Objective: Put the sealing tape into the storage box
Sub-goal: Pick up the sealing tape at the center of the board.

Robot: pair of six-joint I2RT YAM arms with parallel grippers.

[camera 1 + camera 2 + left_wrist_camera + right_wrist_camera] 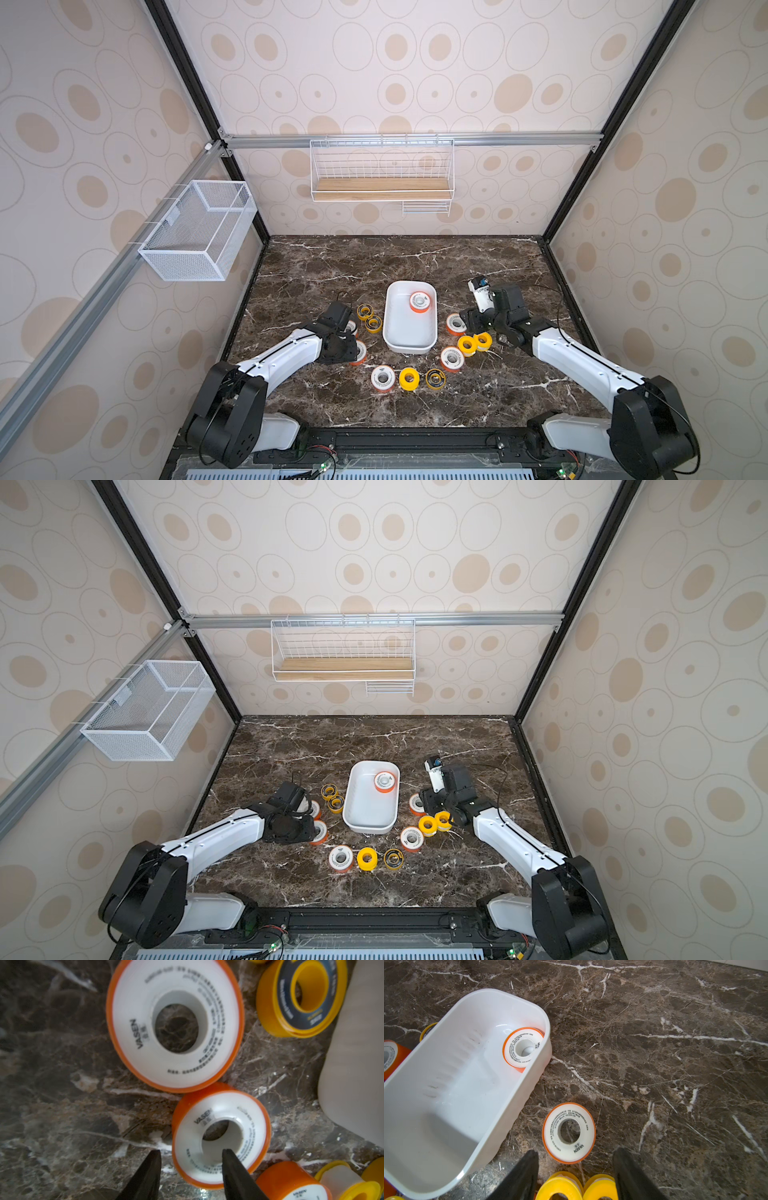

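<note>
The white storage box (388, 322) (452, 1076) sits mid-table with one orange-rimmed sealing tape spool (419, 301) (522, 1047) in its far end. My left gripper (191, 1152) is open low over an orange-rimmed spool (255, 1124) left of the box. One finger is over the spool's hole, the other outside the rim with marble showing between. A second orange-rimmed spool (176, 1022) lies just beyond it. My right gripper (576, 1157) is open right of the box, its fingers either side of two yellow spools (560, 1186). A white-faced spool (569, 1133) lies ahead of it.
Two dark-centred yellow spools (369, 318) lie by the box's left wall. Three more spools (409, 378) lie in a row in front of the box, and another white one (451, 358) to their right. A mesh basket (195, 232) and wire shelf (381, 189) hang on the walls.
</note>
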